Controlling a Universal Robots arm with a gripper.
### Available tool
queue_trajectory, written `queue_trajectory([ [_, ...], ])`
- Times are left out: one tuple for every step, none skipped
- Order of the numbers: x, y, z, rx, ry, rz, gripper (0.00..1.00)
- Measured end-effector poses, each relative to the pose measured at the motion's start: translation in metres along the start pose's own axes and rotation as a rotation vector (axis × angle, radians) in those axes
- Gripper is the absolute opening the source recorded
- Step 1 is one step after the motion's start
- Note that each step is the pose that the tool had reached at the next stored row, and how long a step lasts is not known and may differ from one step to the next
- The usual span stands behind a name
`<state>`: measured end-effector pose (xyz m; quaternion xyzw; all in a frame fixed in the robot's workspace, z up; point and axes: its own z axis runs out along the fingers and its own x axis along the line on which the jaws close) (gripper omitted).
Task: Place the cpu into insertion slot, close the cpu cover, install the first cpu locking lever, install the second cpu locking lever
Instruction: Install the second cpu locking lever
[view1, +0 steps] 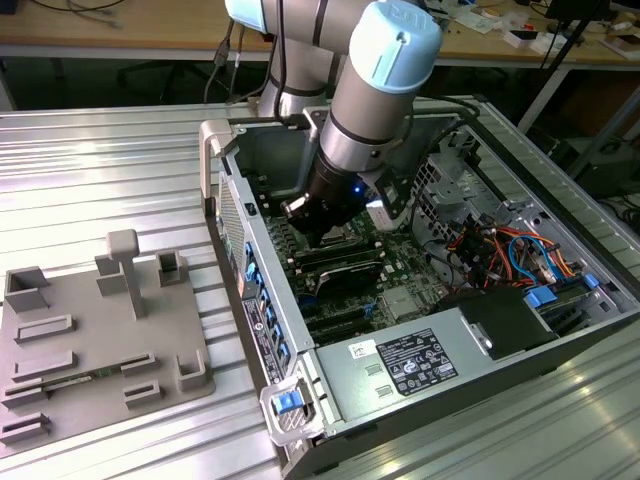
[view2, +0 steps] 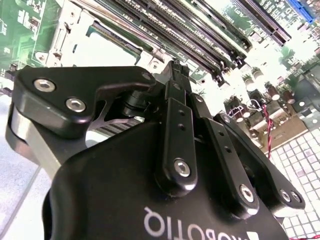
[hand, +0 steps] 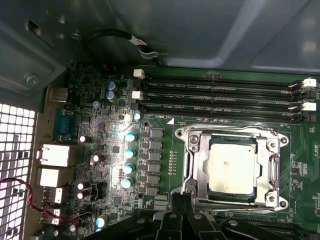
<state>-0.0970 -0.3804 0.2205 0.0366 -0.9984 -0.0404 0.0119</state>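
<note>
The cpu (hand: 232, 167), a dull silver-tan square, lies flat in the insertion slot (hand: 280, 141) on the green motherboard. The cpu cover (hand: 200, 165), a silvery frame, lies down around the chip. A thin metal locking lever (hand: 225, 131) runs along the socket edge beside the memory slots. My gripper (hand: 181, 202) is shut, with nothing visible between its fingers. Its tips sit at one corner of the socket. In the second wrist view the black fingers (view2: 175, 115) taper together to the gripper (view2: 175, 67) tip just off the bright socket. In the exterior view my gripper (view1: 318, 228) reaches down inside the open computer case.
Long black memory slots (hand: 225, 95) run beside the socket, and a row of capacitors (hand: 130, 152) stands on its other side. The case walls (view1: 225, 150) enclose the board. Orange and blue cables (view1: 500, 250) and a power supply (view1: 410, 365) lie nearby. A grey fixture plate (view1: 100, 330) sits at the exterior view's left.
</note>
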Motion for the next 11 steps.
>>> queue_trajectory([
  [-0.0001, 0.0004, -0.0009, 0.0029, -0.0002, 0.0, 0.11],
  [-0.0001, 0.0008, -0.0014, 0.0053, -0.0002, 0.0, 0.11],
  [-0.0001, 0.0011, -0.0017, 0.0078, -0.0002, 0.0, 0.11],
  [-0.0001, 0.0012, -0.0017, 0.0105, 0.0001, 0.0, 0.11],
  [-0.0002, 0.0013, -0.0017, 0.0121, 0.0002, 0.0, 0.11],
  [-0.0001, 0.0013, -0.0017, 0.0123, 0.0002, 0.0, 0.11],
  [0.0, 0.0013, -0.0017, 0.0126, 0.0003, 0.0, 0.11],
  [-0.0001, 0.0014, -0.0017, 0.0129, 0.0003, 0.0, 0.11],
  [-0.0001, 0.0014, -0.0017, 0.0137, 0.0003, 0.0, 0.11],
  [-0.0001, 0.0014, -0.0017, 0.0137, 0.0003, 0.0, 0.11],
  [-0.0001, 0.0014, -0.0017, 0.0138, 0.0004, 0.0, 0.11],
])
